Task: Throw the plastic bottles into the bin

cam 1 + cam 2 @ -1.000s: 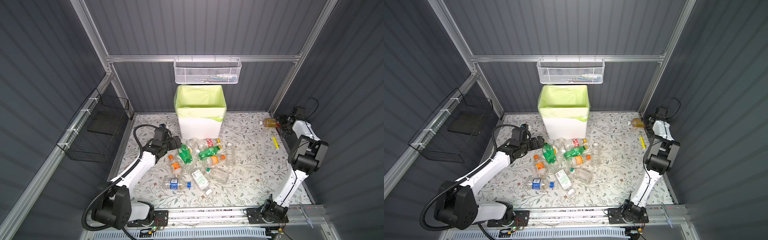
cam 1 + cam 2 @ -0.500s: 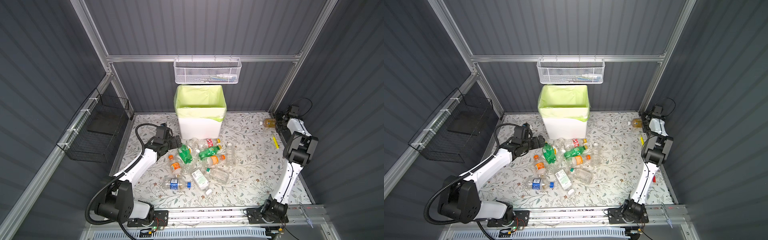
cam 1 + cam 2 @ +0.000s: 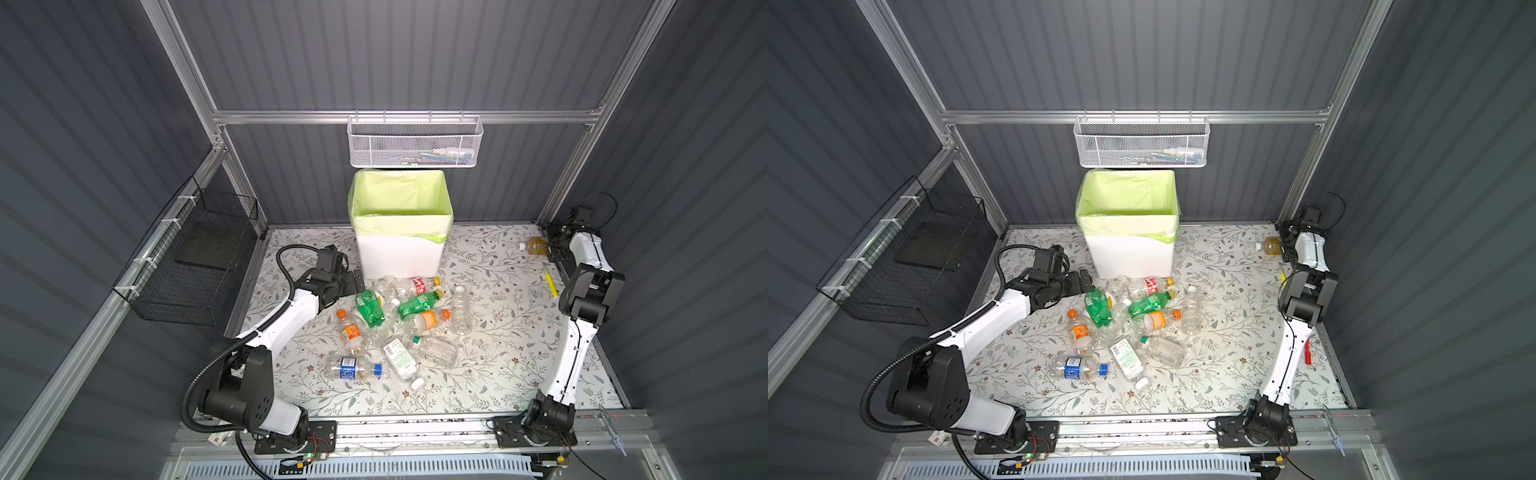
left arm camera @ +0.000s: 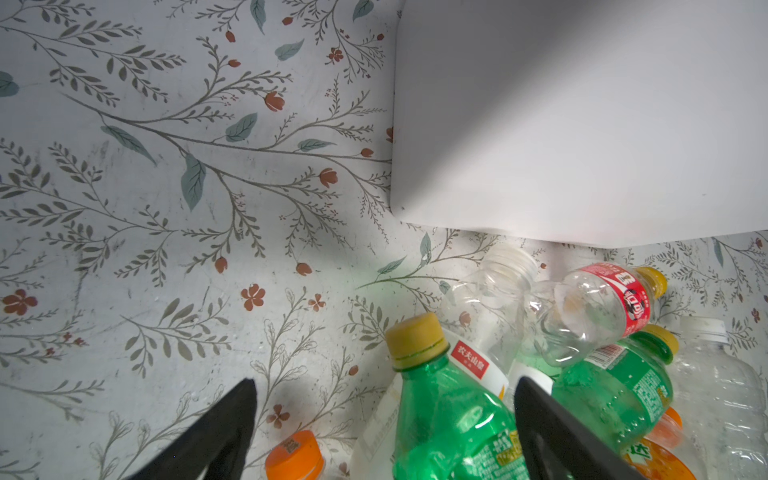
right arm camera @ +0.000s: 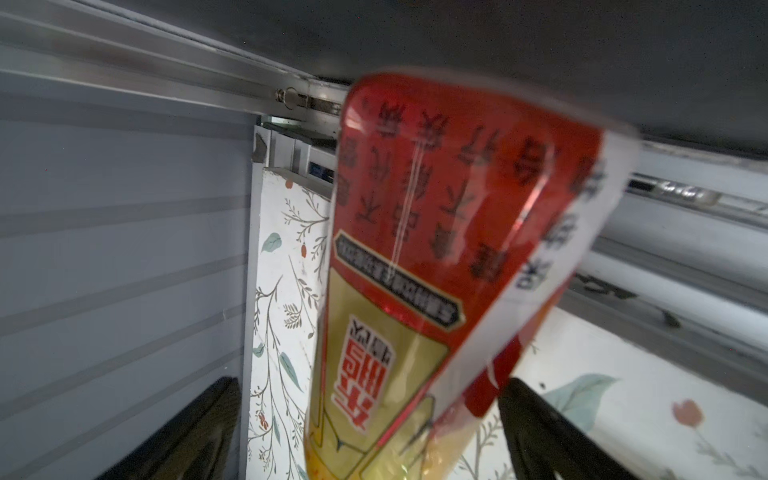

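Several plastic bottles (image 3: 399, 320) (image 3: 1129, 320) lie in a heap on the floral mat in front of the bin (image 3: 401, 257) (image 3: 1129, 257), a white bin with a yellow-green bag over its rim. My left gripper (image 3: 355, 280) (image 3: 1086, 280) (image 4: 384, 384) hangs open at the heap's left edge, over a green bottle (image 4: 449, 415) with a yellow cap, beside the bin's wall (image 4: 582, 124). An amber bottle (image 3: 536, 245) (image 3: 1268, 246) (image 5: 415, 249) with a red label lies in the far right corner. My right gripper (image 3: 555, 245) (image 3: 1285, 245) (image 5: 368, 386) is open, one finger either side of it with gaps.
A white mesh basket (image 3: 415, 143) hangs on the back rail above the bin. A black wire basket (image 3: 195, 257) hangs on the left wall. A yellow pen (image 3: 551, 282) lies by the right edge, near the right arm. Walls and frame rails close in on the right gripper.
The right arm has folded toward the far right corner, bringing its gripper around the amber bottle. The left gripper has crept slightly toward the heap.
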